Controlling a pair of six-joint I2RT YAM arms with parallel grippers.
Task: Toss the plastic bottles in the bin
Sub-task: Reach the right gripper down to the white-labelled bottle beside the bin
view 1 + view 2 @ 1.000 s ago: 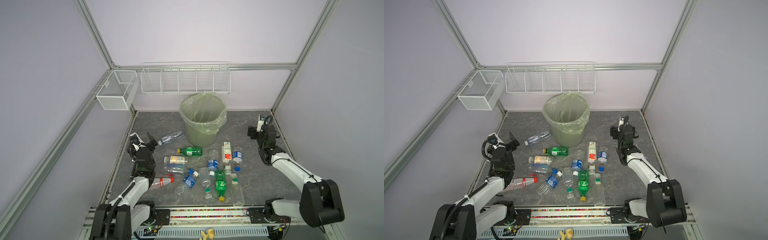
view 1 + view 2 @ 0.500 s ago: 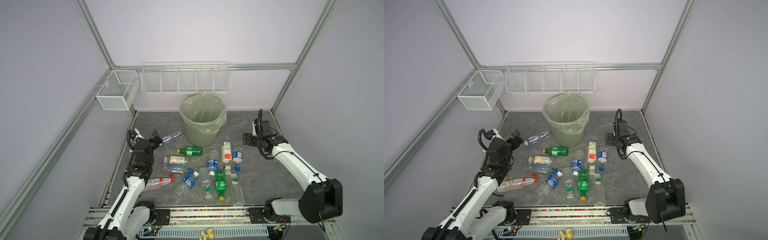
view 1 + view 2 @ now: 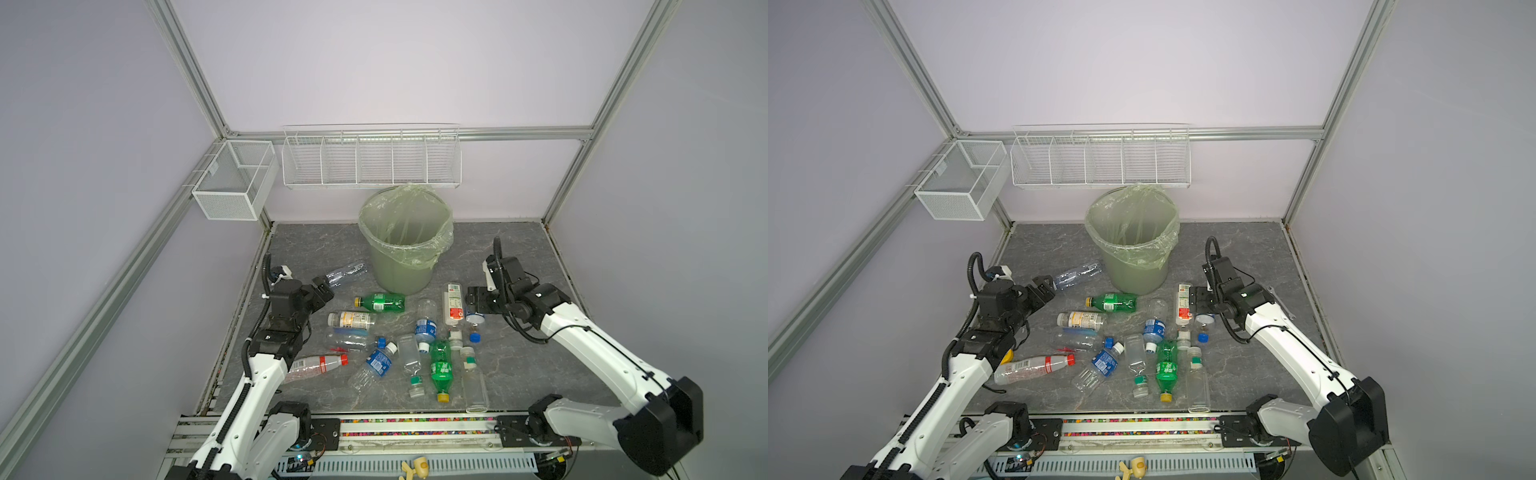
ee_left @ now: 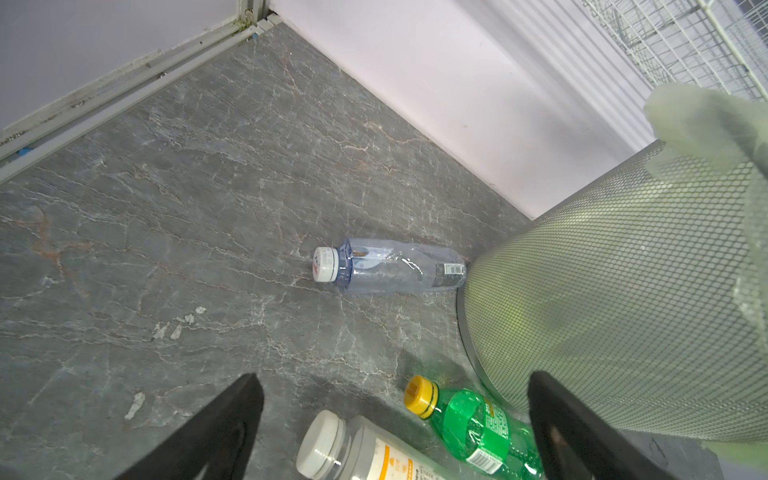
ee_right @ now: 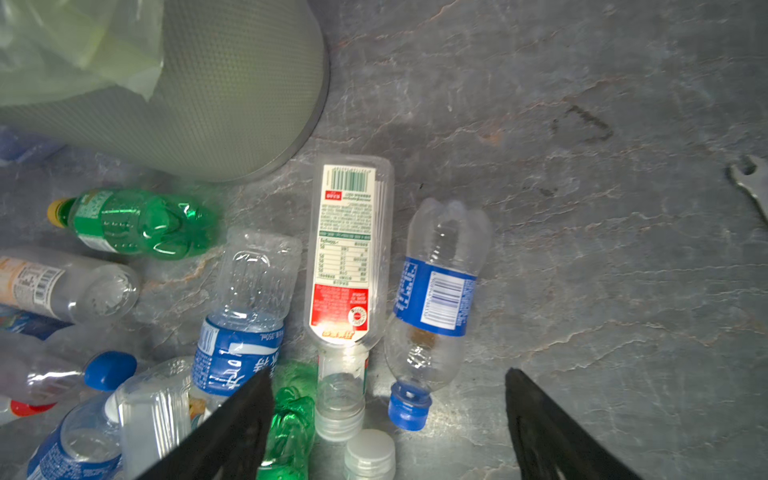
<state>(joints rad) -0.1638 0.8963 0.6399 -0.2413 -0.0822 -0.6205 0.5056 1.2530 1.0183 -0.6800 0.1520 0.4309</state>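
Green bin point(image 3: 399, 270): round, tapered, fine-mesh wall; thin crinkled bag folded over rim; upright on floor point(image 3: 498, 257).
Left gripper point(image 3: 323, 292): black fingers spread wide, empty; bin ahead.
Right gripper point(image 5: 388, 374): fingers spread wide, empty; bin ahead, off to one side.
Plastic bottles point(image 3: 426, 328): thin-walled, lying on floor.
Clear bottle point(image 4: 395, 270): bluish, crumpled, white cap; ahead of left gripper, base at bin's foot.
Green bottle point(image 4: 478, 424): ribbed, yellow cap; just under left gripper, beside bin.
Red-label bottle point(image 5: 349, 249): flat-sided; neck toward right gripper, just ahead.
Blue-label bottle point(image 5: 436, 291): waisted, blue cap; just beside red-label bottle.
Floor: grey, veined, stone-look.
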